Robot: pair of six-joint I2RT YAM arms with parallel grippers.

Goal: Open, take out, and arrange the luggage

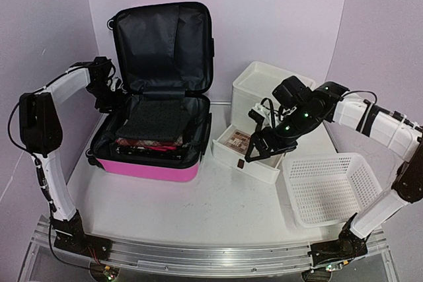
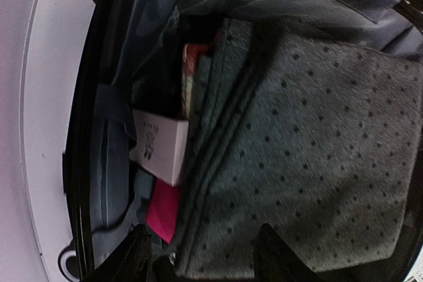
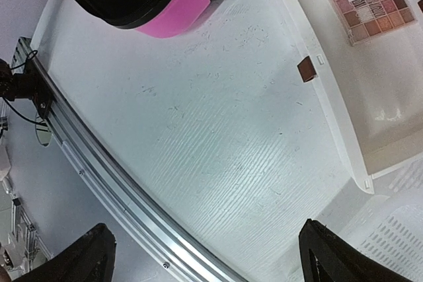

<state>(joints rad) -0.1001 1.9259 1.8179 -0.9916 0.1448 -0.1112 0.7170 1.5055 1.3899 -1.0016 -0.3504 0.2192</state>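
Observation:
The luggage [image 1: 158, 168], a hot-pink suitcase, lies open at the left of the table with its black-lined lid [image 1: 162, 44] standing up. A dark dotted folded cloth [image 1: 158, 118] tops its contents. My left gripper [image 1: 117, 94] is at the case's back left corner. In the left wrist view my left gripper [image 2: 205, 255] has its fingers apart astride the folded edge of the dotted cloth [image 2: 310, 156]. Whether they press it I cannot tell. Beside the cloth lie a small white box [image 2: 158, 146] and a magenta item [image 2: 162, 212]. My right gripper [image 1: 254, 153] [image 3: 211, 262] hangs wide open and empty.
A white drawer stack [image 1: 264, 80] stands right of the case. Its pulled-out drawer [image 3: 330, 97] holds an eyeshadow palette [image 1: 238, 140] [image 3: 367, 1]. A white mesh basket [image 1: 330, 186] sits at the front right. An aluminium rail [image 3: 99, 156] runs along the near edge.

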